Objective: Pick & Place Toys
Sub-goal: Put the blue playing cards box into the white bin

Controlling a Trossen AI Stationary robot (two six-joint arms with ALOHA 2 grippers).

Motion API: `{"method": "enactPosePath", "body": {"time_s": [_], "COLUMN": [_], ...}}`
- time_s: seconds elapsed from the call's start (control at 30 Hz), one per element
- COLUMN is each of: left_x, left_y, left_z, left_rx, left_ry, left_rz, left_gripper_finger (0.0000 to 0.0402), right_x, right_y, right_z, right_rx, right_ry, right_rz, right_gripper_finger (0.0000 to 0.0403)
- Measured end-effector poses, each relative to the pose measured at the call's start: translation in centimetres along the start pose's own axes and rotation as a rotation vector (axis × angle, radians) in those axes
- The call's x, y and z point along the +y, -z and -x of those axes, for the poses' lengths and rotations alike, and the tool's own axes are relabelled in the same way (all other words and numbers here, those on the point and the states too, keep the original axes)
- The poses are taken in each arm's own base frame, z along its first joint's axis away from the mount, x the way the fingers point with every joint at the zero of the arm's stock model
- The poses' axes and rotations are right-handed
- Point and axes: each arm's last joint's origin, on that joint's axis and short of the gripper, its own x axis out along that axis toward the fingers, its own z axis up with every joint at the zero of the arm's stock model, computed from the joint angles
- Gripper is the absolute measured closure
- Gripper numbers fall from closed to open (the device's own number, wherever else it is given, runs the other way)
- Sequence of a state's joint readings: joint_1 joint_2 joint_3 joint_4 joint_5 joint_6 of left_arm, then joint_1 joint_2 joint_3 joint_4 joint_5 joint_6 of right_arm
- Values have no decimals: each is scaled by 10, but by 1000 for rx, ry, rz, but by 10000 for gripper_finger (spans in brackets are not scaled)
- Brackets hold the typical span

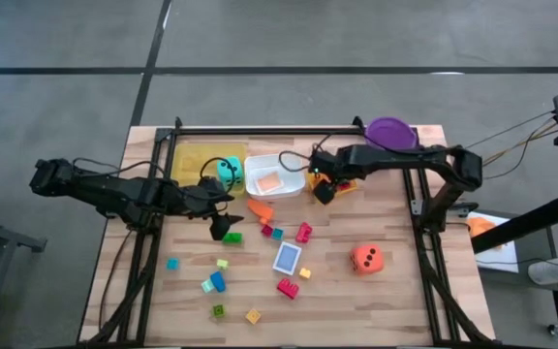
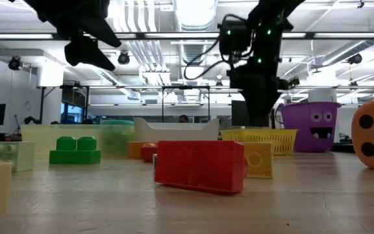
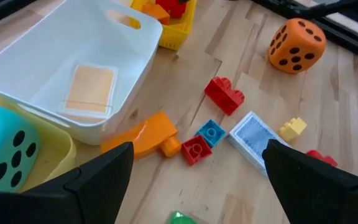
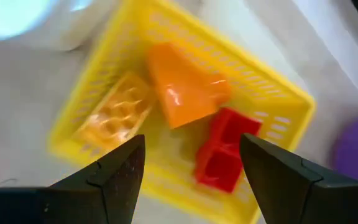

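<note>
My left gripper (image 1: pixel 224 231) (image 3: pixel 199 150) hangs open above the table's middle left, over a green block (image 1: pixel 232 237), with nothing between its fingers. Ahead of it lie an orange piece (image 3: pixel 143 137), small red and blue blocks (image 3: pixel 202 142), a blue card (image 3: pixel 252 135) and an orange die (image 3: pixel 296 44). A teal die (image 1: pixel 228 172) sits in the yellow tray (image 1: pixel 194 158). An orange card (image 3: pixel 91 89) lies flat in the white tray (image 1: pixel 256 171). My right gripper (image 1: pixel 323 190) (image 4: pixel 192 140) is open over a yellow basket (image 4: pixel 278 99) that holds orange (image 4: pixel 185 87), yellow (image 4: pixel 114 112) and red (image 4: pixel 222 152) blocks.
A purple bucket (image 1: pixel 391 132) stands at the far right corner. Loose blocks lie scattered over the near half of the table, among them a red one (image 1: pixel 288 287), a blue one (image 1: pixel 217 281) and a yellow one (image 1: pixel 253 315). Bare wood shows at the near right.
</note>
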State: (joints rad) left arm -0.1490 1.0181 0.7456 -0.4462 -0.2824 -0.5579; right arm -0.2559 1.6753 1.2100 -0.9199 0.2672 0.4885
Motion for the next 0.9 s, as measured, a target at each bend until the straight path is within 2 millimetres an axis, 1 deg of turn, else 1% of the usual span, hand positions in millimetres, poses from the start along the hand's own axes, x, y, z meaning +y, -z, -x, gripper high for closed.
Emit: {"method": "enactPosePath", "body": {"time_s": [0.17, 0.27, 0.37, 0.5, 0.6, 0.67, 0.77, 0.9], "left_x": [1, 4, 5, 5, -1, -6, -19, -38], "left_y": [2, 9, 12, 14, 8, 3, -10, -26], "left_z": [0, -4, -6, -8, -10, -15, -28, -52], "left_rx": [17, 41, 46, 78, 128, 165, 186, 232], "left_ry": [-5, -22, -27, -27, -25, -52, -72, -110], "left_rz": [63, 103, 123, 229, 238, 256, 264, 247], "left_gripper_finger": [48, 48, 48, 48, 48, 48, 48, 48], "right_x": [16, 27, 38, 54, 66, 72, 79, 84], "right_y": [18, 32, 45, 64, 78, 86, 96, 108], "right_z": [18, 31, 45, 59, 66, 68, 69, 69], "right_rx": [-18, -36, -71, -131, -160, -175, -211, -241], "right_ry": [17, 8, -33, -49, -61, -62, -46, -24], "right_rz": [71, 108, 98, 95, 93, 99, 98, 104], "right_gripper_finger": [145, 145, 145, 145, 145, 145, 145, 145]}}
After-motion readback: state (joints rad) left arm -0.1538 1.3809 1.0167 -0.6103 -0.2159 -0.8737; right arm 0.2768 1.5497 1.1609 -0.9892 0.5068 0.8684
